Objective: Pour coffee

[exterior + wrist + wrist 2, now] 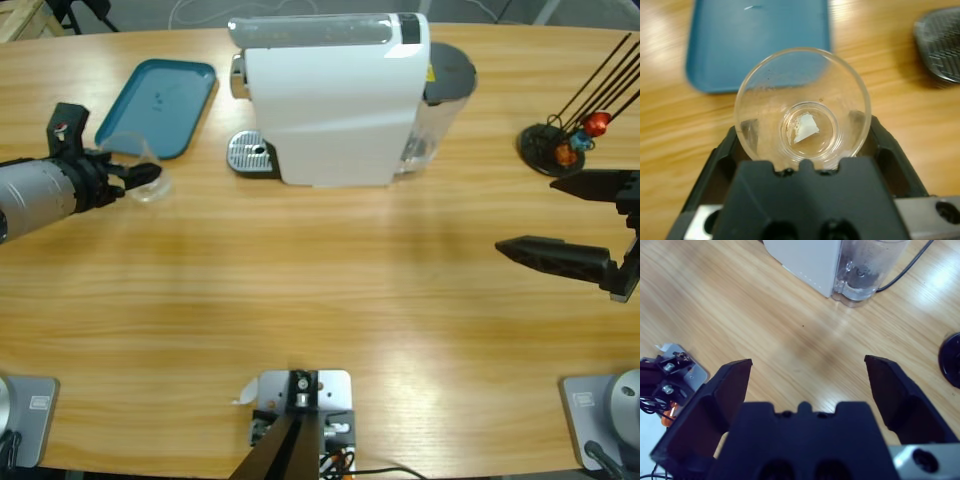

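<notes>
Beside the tray (pixel 155 105), left gripper (pixel 140 180) clamped on a glass (pixel 802 107), no coffee inside. At the table's (pixel 320 290) right edge, right gripper (pixel 545 215) wide open, holding nothing.

Silver-grey arms with black two-jaw grippers

A rounded silver-grey forearm (pixel 35 198) was seen behind the left gripper (pixel 802 145), with a small red mark on the black block beside it. The right gripper (pixel 807 385) was made of matt black wedge-shaped jaws, with round screw recesses in the body below them.
</notes>
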Action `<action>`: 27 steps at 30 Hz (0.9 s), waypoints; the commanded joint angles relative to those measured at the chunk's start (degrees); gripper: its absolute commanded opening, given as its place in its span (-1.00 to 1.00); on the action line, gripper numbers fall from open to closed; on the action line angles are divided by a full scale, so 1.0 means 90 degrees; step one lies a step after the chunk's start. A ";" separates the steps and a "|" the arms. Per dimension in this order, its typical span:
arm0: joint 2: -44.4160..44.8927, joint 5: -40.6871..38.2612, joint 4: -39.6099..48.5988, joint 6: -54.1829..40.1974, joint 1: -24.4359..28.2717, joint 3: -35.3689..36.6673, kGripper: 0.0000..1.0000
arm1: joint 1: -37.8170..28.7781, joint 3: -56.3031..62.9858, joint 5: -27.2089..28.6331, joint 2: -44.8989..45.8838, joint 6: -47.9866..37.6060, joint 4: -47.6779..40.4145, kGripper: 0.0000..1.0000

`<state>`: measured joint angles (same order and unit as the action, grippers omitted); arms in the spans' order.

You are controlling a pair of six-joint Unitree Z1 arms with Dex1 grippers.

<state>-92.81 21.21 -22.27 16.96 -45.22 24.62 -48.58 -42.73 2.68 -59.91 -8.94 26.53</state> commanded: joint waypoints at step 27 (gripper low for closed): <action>-0.0950 -0.3292 0.0277 -0.2563 0.0634 0.1628 -0.35 | 0.0682 0.0236 -0.0121 0.0038 0.0554 -0.0110 0.97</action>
<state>-95.81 -6.69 -19.39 -4.50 -40.02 37.12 -43.38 -42.72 2.51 -59.82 -4.74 26.11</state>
